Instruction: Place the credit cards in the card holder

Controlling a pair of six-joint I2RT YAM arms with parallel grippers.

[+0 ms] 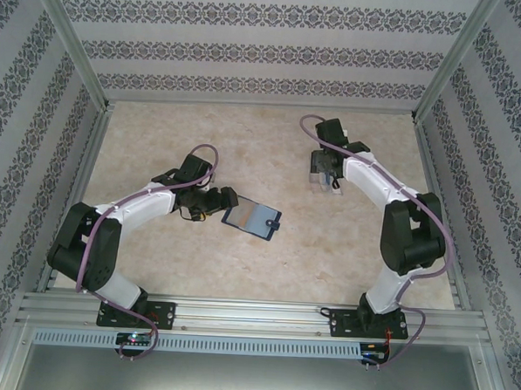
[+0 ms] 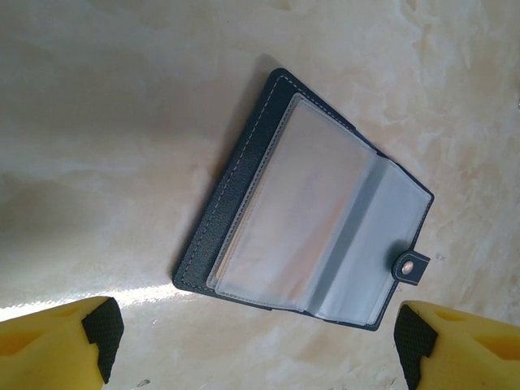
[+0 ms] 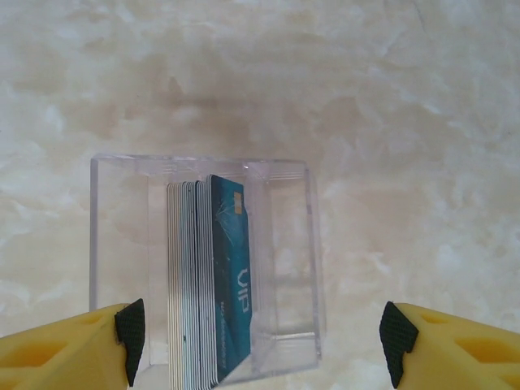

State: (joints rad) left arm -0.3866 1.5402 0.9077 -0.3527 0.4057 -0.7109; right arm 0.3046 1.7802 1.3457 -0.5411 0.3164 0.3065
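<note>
The card holder [image 2: 309,211] lies open and flat on the table, dark navy outside with clear sleeves over a pale grey-blue inside, its snap tab [image 2: 412,265] at the right edge. In the top view the card holder [image 1: 251,216] sits mid-table. My left gripper [image 2: 256,349] hangs open just short of its near edge, holding nothing. The credit cards [image 3: 231,276] stand on edge as a stack of several inside a clear plastic box [image 3: 284,244], a teal-blue one marked VIP in front. My right gripper [image 3: 260,341] is open above the box with nothing held.
The table is pale marble-patterned [image 1: 246,142]. Patterned walls with metal posts [image 1: 76,46] close it in on three sides. The left arm [image 1: 129,210] reaches in from the left, and the right arm [image 1: 391,202] bends over the back right.
</note>
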